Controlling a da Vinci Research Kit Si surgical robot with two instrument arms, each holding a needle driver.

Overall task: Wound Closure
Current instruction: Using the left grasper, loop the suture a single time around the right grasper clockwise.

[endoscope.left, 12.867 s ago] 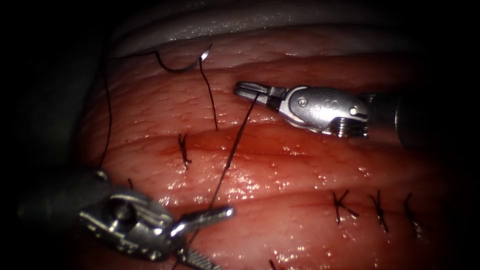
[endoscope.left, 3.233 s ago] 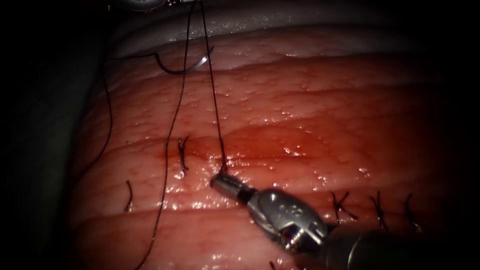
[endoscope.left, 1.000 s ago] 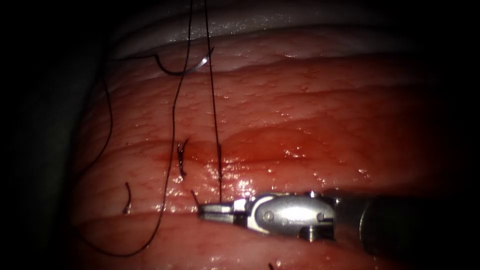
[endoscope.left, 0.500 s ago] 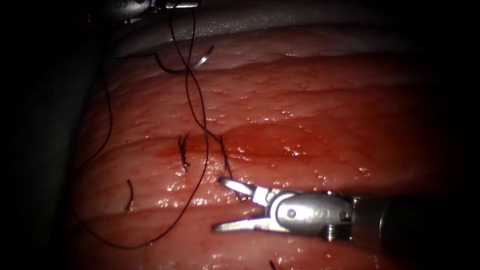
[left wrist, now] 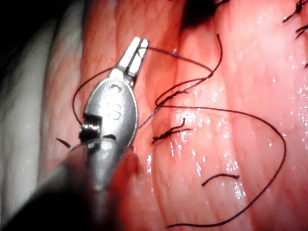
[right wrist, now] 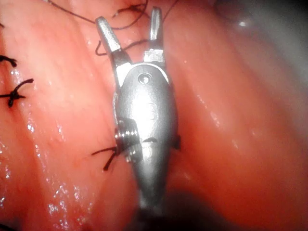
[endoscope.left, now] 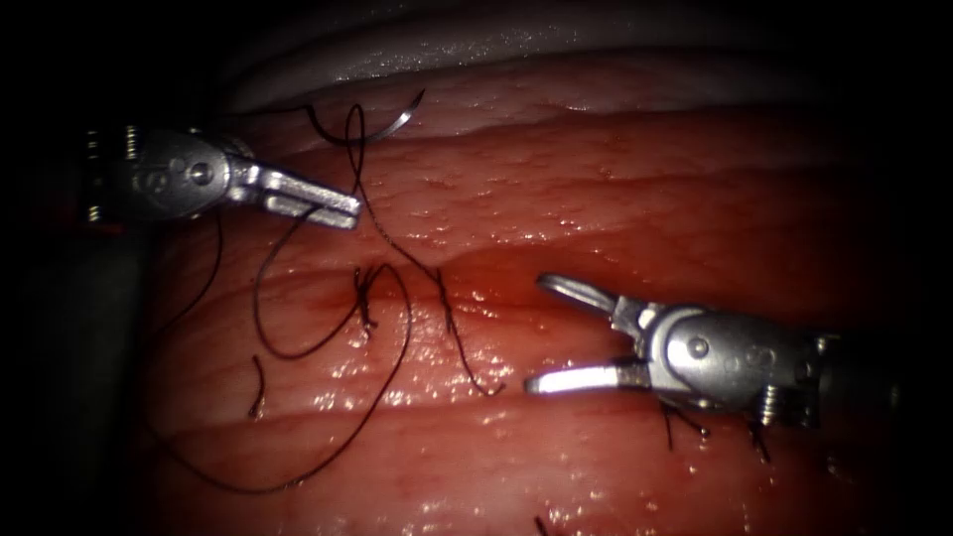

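Observation:
My left tool reaches in from the upper left, its jaws shut on the dark thread; the left wrist view shows the same grip. Slack thread loops over the tissue and runs to a knot on the cut. At the right my right tool stands with jaws wide open and holds nothing, also seen in the right wrist view. The curved needle lies free on the tissue's far edge, held by neither tool.
An earlier stitch sits left of the knot, and a cut end of thread lies further left. More finished stitches show beneath the right tool. Red fluid wets the cut. A pale edge bounds the tissue behind.
The right tool opened, let go of the thread end and drew back to the right. The left tool came down into view from above, and the taut strands went slack.

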